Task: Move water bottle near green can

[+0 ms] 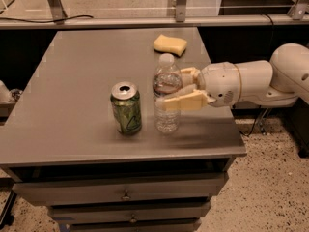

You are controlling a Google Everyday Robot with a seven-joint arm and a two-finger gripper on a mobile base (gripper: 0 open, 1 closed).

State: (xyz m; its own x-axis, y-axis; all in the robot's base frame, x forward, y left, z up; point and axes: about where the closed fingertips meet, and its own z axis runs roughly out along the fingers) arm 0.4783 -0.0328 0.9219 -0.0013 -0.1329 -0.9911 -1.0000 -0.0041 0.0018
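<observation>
The water bottle (167, 88), clear with a white cap, stands upright on the grey table (72, 81) toward its front right. The green can (126, 108) stands upright just to the bottle's left, a small gap apart. My gripper (175, 90) reaches in from the right at the bottle's mid height. One tan finger (186, 102) crosses in front of the bottle and the other (188, 75) lies behind it, and the jaws are open around the bottle. The bottle's base rests on the table.
A yellow sponge (170, 44) lies at the back of the table, behind the bottle. The table's front edge is close below the can and bottle, and its right edge runs under my arm (251, 81). Drawers are below the tabletop.
</observation>
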